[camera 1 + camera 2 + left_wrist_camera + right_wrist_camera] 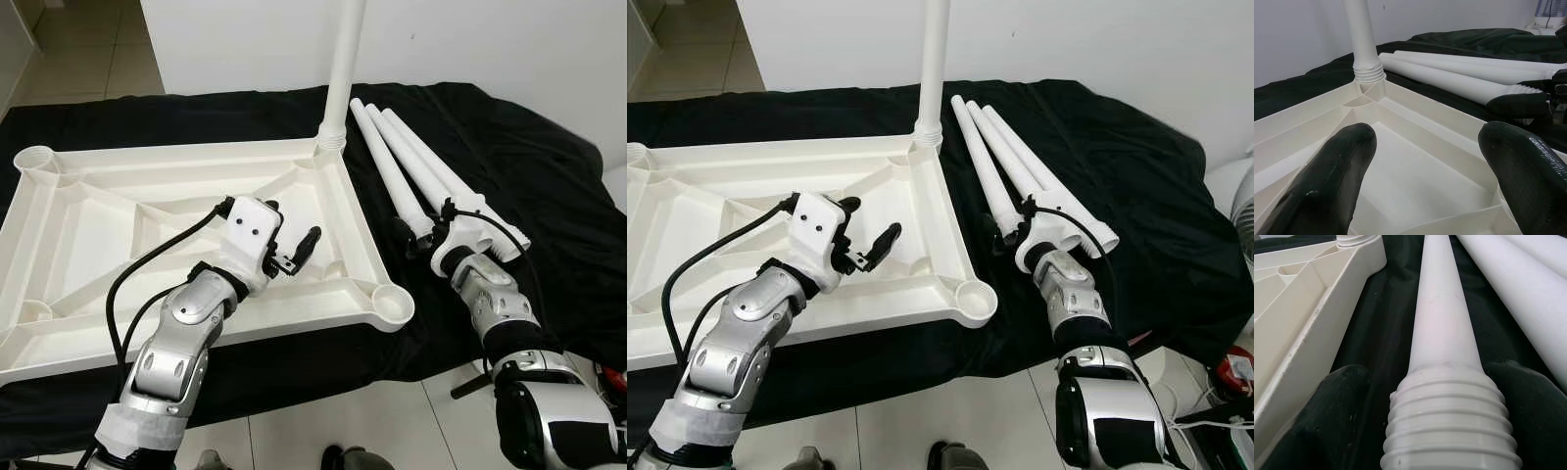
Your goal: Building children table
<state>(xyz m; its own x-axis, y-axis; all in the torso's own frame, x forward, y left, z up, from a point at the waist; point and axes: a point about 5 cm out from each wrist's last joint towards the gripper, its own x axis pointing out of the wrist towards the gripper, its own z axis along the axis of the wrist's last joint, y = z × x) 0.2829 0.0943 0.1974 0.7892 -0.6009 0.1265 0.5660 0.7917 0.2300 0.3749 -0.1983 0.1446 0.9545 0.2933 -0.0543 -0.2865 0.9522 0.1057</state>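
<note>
Three loose legs (407,166) lie right of upturned table (88,211); right tool (423,238) straddles nearest leg's threaded end, left tool (296,250) open, empty, over table.

The white tabletop (88,211) lay upside down on black cloth, one leg (345,69) standing screwed into its far corner. Three loose legs (416,166) lay alongside.

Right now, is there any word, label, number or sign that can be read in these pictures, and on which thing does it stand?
None can be read.
Table top: plain white, no print.
Legs: plain white, no print.
Red object at the floor edge: perhaps a label, too small to read.
</note>
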